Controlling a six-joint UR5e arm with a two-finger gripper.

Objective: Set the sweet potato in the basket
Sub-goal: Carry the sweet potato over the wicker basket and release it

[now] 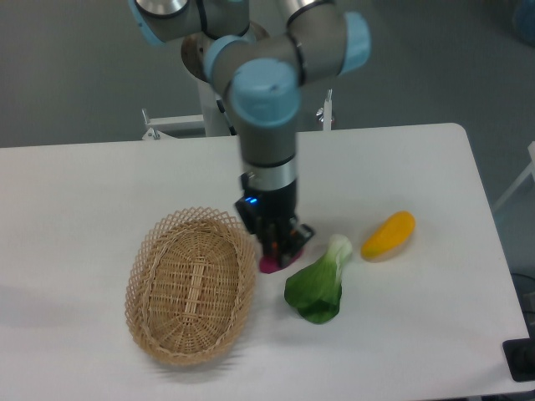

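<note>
Sweet potato under jaws, between basket and bok choy.

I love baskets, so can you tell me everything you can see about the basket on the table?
The basket is oval, tan and looks like woven wicker, with an open lacy rim and a tighter woven bottom. It sits flat on the white table, open side up, with nothing inside. The gripper is down right beside its right rim.
</note>
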